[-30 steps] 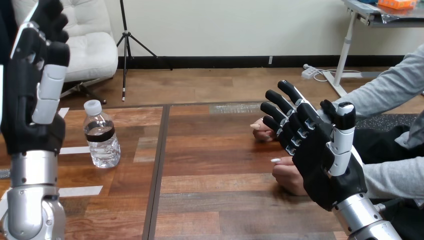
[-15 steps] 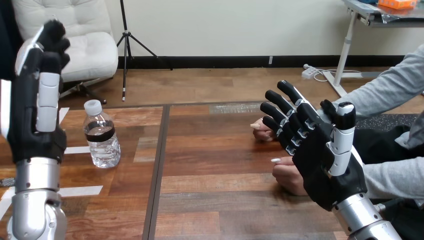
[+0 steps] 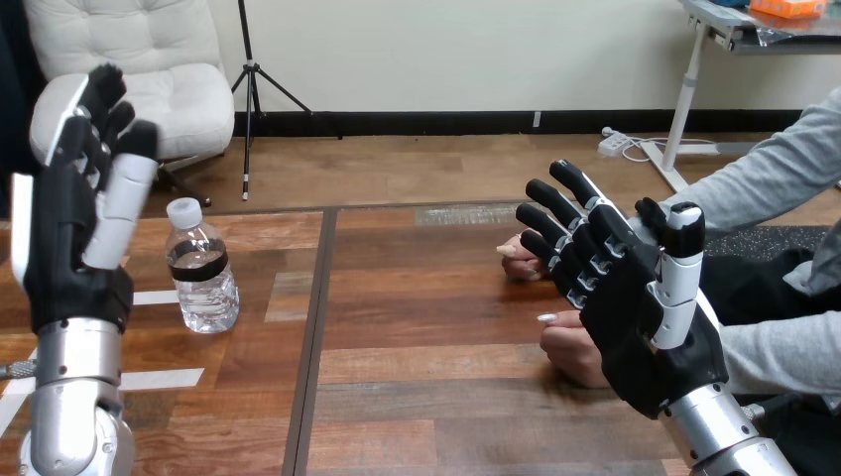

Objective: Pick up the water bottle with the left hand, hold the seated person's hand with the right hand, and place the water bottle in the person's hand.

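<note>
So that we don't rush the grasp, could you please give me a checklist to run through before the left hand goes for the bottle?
1. The bottle upright, capped, on the table: ok.
2. The left hand open for a grasp: ok.
3. The left hand at the bottle: not ok; it is raised beside it, apart.
4. Way between them free: ok, nothing stands there.
5. The right hand holding the person's near hand: not ok; its fingers are straight, contact cannot tell.
6. The near hand and the far hand open to receive: not ok; both rest curled on the table.
</note>
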You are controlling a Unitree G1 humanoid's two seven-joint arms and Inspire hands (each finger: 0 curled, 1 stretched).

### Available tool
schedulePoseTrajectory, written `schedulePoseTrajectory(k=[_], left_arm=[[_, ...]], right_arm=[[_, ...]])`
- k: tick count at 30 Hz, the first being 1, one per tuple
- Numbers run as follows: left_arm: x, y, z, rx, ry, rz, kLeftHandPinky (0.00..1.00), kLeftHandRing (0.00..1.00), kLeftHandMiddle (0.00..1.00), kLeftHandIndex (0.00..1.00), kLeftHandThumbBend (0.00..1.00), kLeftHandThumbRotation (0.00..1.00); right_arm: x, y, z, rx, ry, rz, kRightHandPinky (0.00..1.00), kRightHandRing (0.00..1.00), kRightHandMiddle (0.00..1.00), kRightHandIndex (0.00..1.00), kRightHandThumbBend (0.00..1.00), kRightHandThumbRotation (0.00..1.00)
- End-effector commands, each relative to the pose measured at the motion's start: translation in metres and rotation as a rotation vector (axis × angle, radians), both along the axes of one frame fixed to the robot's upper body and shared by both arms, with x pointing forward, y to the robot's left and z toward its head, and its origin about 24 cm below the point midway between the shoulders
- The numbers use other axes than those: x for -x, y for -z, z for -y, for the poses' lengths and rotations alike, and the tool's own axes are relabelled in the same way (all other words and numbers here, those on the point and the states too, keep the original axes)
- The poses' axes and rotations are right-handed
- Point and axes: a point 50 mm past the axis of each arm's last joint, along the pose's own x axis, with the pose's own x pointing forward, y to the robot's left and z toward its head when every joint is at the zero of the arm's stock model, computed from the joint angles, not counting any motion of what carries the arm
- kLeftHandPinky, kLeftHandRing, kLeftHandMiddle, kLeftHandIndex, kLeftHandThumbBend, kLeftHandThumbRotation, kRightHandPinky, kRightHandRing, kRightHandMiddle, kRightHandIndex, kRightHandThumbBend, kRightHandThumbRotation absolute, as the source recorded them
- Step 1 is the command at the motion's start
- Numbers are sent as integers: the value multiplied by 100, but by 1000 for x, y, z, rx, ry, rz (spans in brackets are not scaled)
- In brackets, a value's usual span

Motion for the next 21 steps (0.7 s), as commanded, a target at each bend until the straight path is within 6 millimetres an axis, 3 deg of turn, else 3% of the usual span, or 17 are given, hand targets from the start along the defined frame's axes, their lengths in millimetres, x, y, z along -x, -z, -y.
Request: schedulePoseTrajectory(k=[1, 21], left_arm=[[-13, -12, -3, -56, 4, 24, 93, 95, 94, 91, 100, 4], [-22, 4, -11, -136, -37, -64, 100, 100, 99, 98, 100, 0]], right_arm=[[-8, -18, -2, 3, -10, 78, 96, 93, 93, 96, 97, 100], [-8, -18, -2, 0, -10, 78, 96, 93, 93, 96, 96, 100]])
